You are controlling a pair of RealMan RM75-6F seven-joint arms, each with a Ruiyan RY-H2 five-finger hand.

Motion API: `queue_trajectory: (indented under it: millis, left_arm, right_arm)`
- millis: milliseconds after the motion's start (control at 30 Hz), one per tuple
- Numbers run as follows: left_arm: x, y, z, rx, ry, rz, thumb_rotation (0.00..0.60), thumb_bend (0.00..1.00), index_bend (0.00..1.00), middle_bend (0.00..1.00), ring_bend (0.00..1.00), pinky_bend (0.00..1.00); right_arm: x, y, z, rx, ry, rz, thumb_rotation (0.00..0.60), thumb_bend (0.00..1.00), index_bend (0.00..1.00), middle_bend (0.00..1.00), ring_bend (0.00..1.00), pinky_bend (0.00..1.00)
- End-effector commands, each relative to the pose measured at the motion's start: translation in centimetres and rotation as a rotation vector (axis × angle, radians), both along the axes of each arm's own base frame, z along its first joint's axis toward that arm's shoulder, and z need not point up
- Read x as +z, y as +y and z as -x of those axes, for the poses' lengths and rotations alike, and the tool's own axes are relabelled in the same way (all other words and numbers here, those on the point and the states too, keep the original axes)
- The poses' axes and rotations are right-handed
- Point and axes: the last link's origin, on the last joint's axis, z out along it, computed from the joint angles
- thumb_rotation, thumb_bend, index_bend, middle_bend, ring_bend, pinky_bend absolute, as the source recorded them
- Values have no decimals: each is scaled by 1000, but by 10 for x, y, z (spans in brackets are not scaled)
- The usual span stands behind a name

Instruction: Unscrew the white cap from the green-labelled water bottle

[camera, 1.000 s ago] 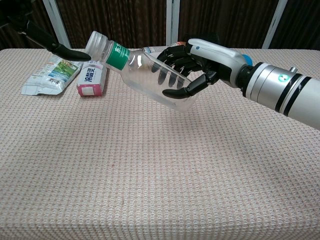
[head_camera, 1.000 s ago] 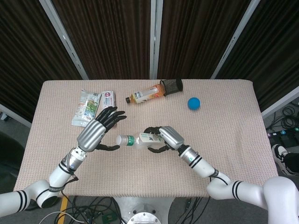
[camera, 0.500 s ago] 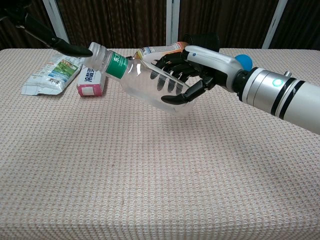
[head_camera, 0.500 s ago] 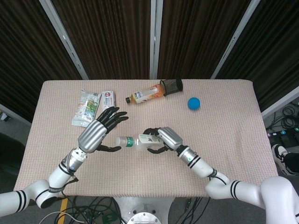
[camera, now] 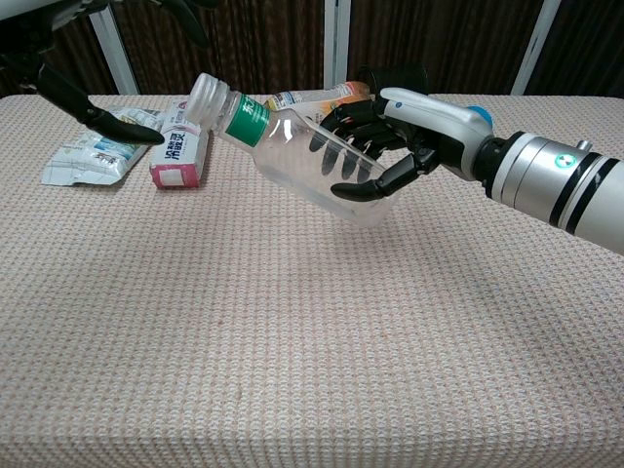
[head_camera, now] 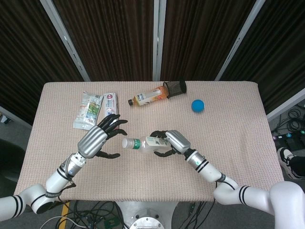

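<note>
The right hand grasps the clear, green-labelled water bottle around its body and holds it above the middle of the worktop, tilted, with the neck pointing towards the left edge. The white cap sits on the neck, raised higher than the base in the chest view. The left hand hangs released, fingers spread, just beside the cap without touching it; its fingertips show at the left of the chest view. Near the far edge lie an orange-labelled bottle on its side, next to a black mesh cup, and a blue ball. Towards the far left corner lie a small carton and a flat packet.
</note>
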Motion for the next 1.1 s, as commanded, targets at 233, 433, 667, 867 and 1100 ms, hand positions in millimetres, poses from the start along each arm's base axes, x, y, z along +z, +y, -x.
queue_trajectory:
  millis: [233, 433, 667, 867, 1100]
  left_arm:
    - [-2, 4, -6, -11, -7, 9, 600, 169, 342, 119, 0, 12]
    - [-4, 5, -6, -10, -1, 13, 600, 239, 355, 119, 0, 12]
    - [-7, 7, -8, -12, 6, 19, 600, 252, 364, 119, 0, 12]
    - [-8, 10, -9, -10, 2, 18, 600, 262, 377, 119, 0, 12]
    - [-9, 10, -10, -13, 0, 22, 600, 271, 391, 119, 0, 12]
  right_arm:
    - [0, 1, -3, 7, -10, 0, 600, 630, 696, 582, 468, 508]
    - [1, 0, -3, 7, -9, 0, 600, 630, 696, 582, 470, 511]
    - [0, -1, -3, 5, -10, -2, 600, 630, 696, 582, 470, 511]
    - [0, -2, -3, 3, -10, -4, 600, 630, 696, 582, 470, 512]
    - [-1, -3, -4, 4, -15, -7, 600, 629, 696, 583, 471, 514]
